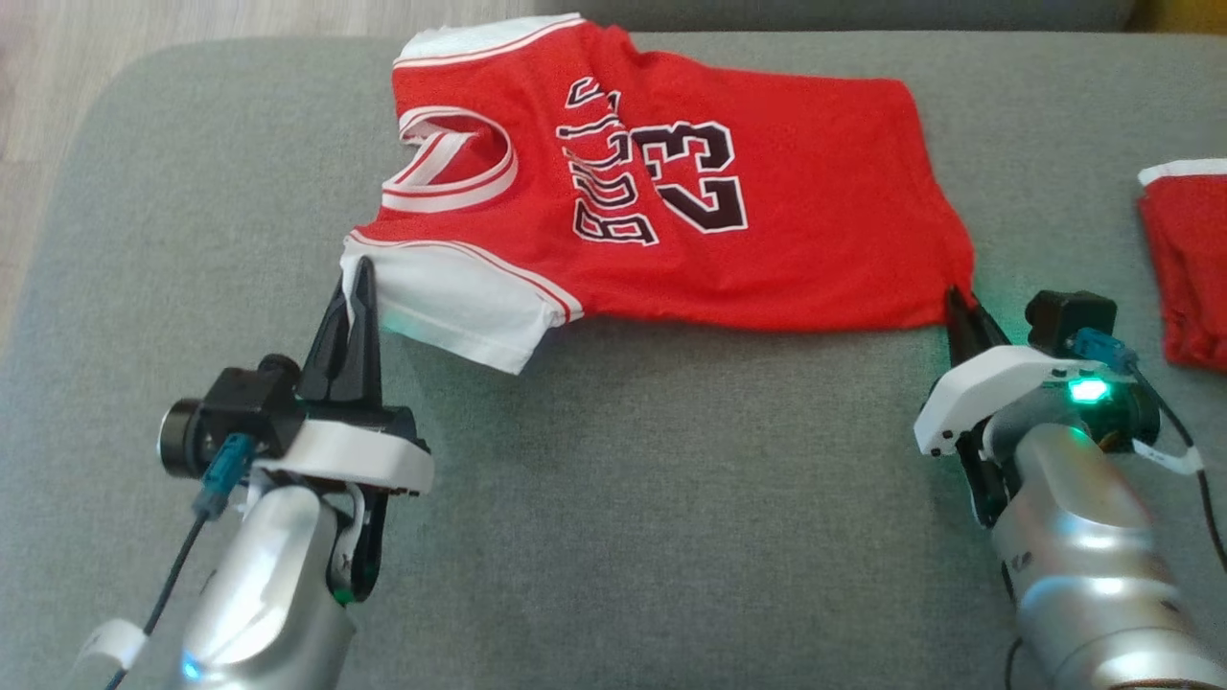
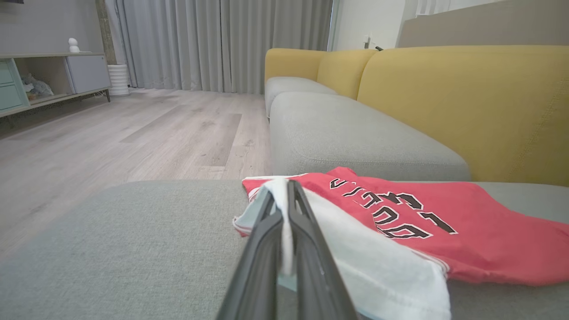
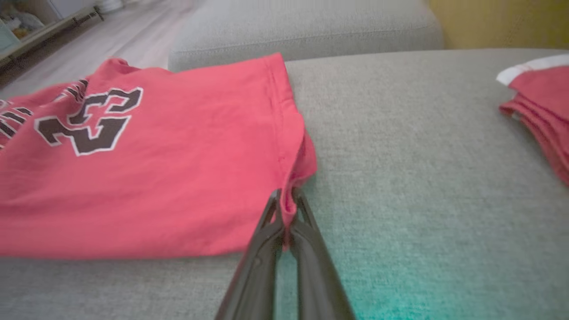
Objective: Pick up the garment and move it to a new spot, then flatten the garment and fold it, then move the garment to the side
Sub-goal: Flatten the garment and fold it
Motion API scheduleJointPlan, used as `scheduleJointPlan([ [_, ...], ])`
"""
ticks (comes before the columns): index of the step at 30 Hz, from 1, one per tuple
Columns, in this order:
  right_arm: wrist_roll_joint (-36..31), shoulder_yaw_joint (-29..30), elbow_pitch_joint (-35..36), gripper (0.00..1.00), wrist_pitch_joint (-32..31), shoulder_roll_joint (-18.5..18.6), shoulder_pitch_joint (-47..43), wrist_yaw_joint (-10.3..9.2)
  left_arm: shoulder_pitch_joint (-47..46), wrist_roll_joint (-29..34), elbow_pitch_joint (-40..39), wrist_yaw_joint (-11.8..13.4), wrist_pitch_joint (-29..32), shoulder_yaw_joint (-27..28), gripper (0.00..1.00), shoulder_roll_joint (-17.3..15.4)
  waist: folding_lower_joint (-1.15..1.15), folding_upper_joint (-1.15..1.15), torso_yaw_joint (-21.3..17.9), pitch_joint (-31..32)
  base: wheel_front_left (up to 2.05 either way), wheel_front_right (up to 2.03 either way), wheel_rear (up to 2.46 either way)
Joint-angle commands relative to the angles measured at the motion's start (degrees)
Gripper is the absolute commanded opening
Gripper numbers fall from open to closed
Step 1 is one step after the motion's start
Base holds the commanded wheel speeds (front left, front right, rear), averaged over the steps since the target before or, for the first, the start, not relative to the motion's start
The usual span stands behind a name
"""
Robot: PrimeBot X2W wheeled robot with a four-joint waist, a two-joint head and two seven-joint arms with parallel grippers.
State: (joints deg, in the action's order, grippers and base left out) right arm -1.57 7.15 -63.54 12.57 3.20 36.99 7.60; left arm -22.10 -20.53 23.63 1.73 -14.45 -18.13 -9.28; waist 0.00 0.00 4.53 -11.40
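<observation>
Both silver forearms (image 1: pixel 268 594) are sitting closest to the camera, and each one is clamping cloth. The left gripper (image 1: pixel 357 278) is pinching the white sleeve (image 1: pixel 460 307), and the right gripper (image 1: pixel 959 302) is pinching the red hem corner (image 1: pixel 944 278). The jersey (image 1: pixel 767 240) is lying mostly flat on the grey cushion (image 1: pixel 623 479), number side up. Looks to me like the fold is just getting started. Next move is probably calling for both arms lifting evenly so the thin, floppy knit isn't bunching. The cushion's weave is looking coarse and grippy. Another red piece (image 1: pixel 1189 268) is sitting well apart on the right.
</observation>
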Motion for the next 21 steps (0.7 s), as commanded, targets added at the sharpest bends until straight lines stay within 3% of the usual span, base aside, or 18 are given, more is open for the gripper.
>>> scheduleJointPlan([
  [1,0.87,-2.16,1.79,0.0,1.21,-0.33,1.31,-0.11,-1.02,0.2,-2.29,-0.21,-0.54,3.04,0.0,-0.97,0.0,0.0,-0.52,0.84,0.0,0.0,0.0],
  [7,3.9,-5.47,9.2,0.0,2.34,-0.33,-0.06,-0.11,-0.77,-0.95,-5.67,-0.31,-0.54,5.6,0.0,-0.84,0.0,0.0,-2.0,3.53,0.0,0.0,0.0],
  [21,7.05,-8.36,37.88,0.0,1.13,-0.24,-9.64,-0.11,-1.03,-7.68,-17.38,0.61,1.48,10.83,0.0,-0.02,0.0,0.0,-4.93,11.21,0.0,0.0,0.0],
])
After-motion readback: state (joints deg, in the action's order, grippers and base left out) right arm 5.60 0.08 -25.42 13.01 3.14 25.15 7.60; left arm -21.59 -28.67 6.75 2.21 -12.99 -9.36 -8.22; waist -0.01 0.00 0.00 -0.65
